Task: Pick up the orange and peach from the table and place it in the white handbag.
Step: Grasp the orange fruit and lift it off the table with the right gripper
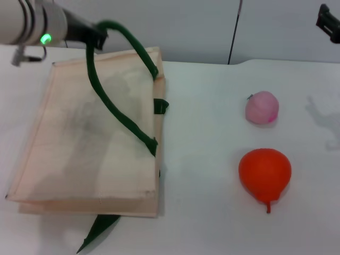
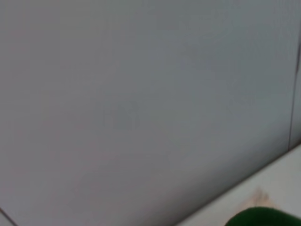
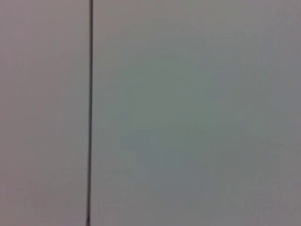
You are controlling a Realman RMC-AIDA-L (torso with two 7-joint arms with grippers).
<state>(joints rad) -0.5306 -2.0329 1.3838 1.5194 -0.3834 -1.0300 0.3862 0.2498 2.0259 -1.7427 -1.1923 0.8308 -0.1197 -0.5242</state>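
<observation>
A white worktop (image 1: 212, 106) is running up to a pale wall with a dark vertical seam. The bag (image 1: 85, 143) is lying flat across the nine o'clock half of the head view, taking up most of that side, its mouth edge facing three o'clock. One green handle (image 1: 122, 79) is arching up from it toward eleven o'clock, where the left tool (image 1: 96, 36) is gripping it, closed on the loop. A green tab (image 1: 160, 106) is sticking out at the bag's mouth edge. The orange (image 1: 264, 172) is sitting at four o'clock, well apart from the bag, its pointed tip aiming toward six. The peach (image 1: 261, 108) is resting just beyond it, at two o'clock. The right tool (image 1: 328, 22) is hanging at the one o'clock corner, above the worktop; it is open.
</observation>
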